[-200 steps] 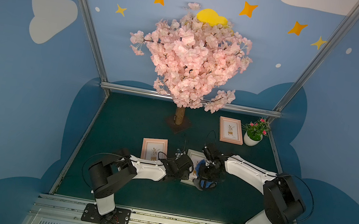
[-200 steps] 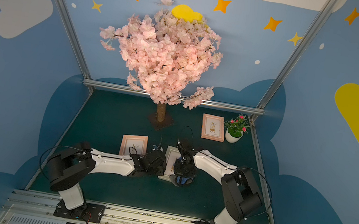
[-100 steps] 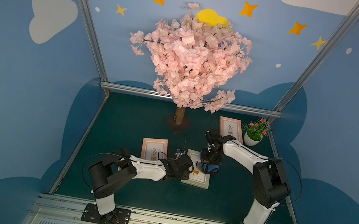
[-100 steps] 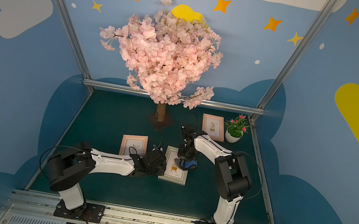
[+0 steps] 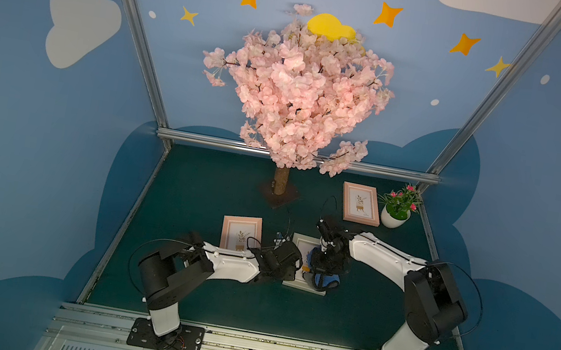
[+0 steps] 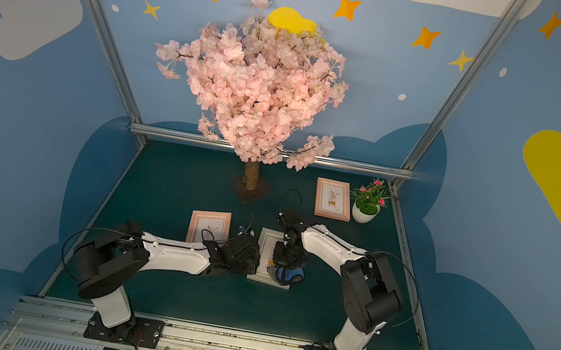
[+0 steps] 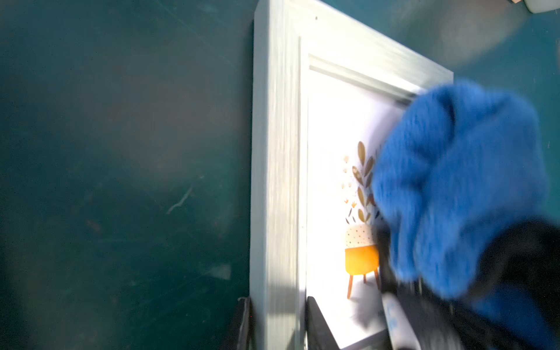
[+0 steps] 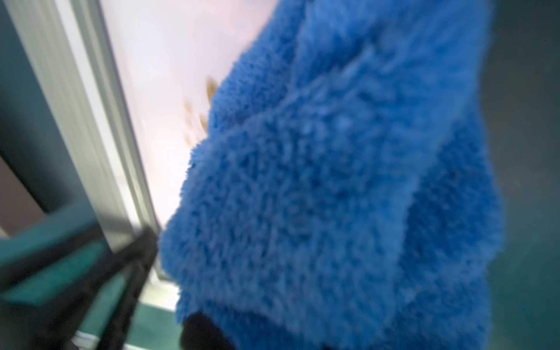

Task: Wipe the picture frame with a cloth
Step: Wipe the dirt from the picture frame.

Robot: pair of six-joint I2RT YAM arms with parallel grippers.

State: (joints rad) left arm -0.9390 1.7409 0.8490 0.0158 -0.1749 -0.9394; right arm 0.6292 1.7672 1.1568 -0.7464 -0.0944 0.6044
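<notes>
Right gripper pinches cloth, bunched on picture frame lower right corner, centre of top view. Frame's long axis runs up-picture from claw; I'd stroke that way. Left gripper clamps frame's side rail.

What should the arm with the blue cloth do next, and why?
Probably sweep the cloth across the white frame: the right gripper holds it bunched at the near right corner, much of the picture lies uncovered, and the left gripper clamps the frame's edge.

Bunched blue plush cloth on the glass of a flat, whitish picture frame
</notes>
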